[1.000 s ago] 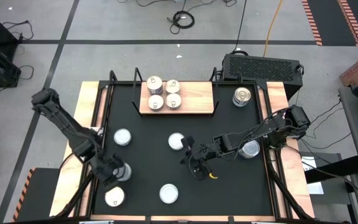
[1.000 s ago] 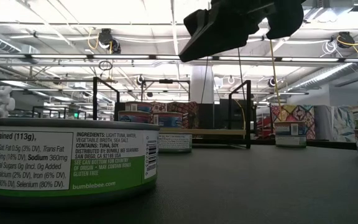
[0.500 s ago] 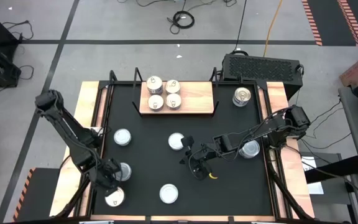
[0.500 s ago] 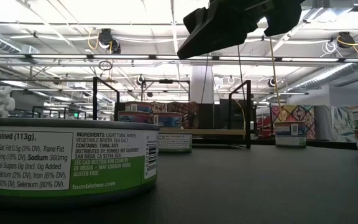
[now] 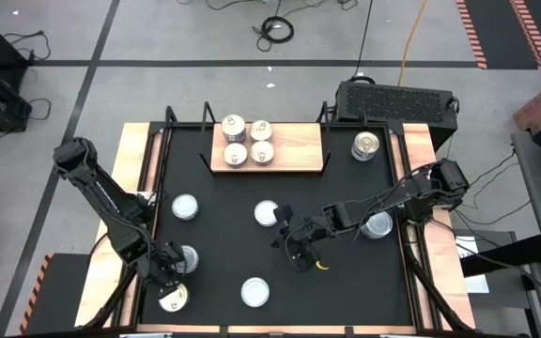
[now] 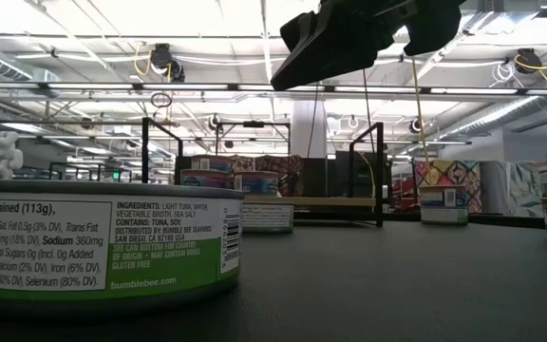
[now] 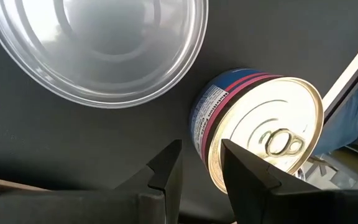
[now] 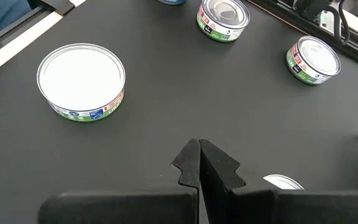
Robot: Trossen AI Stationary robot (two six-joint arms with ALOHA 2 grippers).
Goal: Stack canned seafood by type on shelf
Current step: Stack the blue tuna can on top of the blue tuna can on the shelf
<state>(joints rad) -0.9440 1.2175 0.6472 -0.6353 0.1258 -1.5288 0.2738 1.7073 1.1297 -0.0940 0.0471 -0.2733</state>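
While I watch from above, the left gripper point(image 5: 169, 278) hangs low at the near left corner of the table point(image 5: 224, 221), jaws apart and holding nothing, just beside a blue-sided tin point(image 7: 253, 127) (standing upright). Four tins point(image 5: 247, 141) stand on the shelf point(image 5: 294, 145). At the table's middle waits the right gripper point(image 5: 299, 258), jaws together.

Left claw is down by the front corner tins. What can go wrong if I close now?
1. The left claw is open and empty, with the blue tin off to one side of the gap. Closing would probably pinch only its rim or shove it.
2. That tin sits near the table's corner, so a shove might send it off.
3. The plain tin lies close by and may get bumped.
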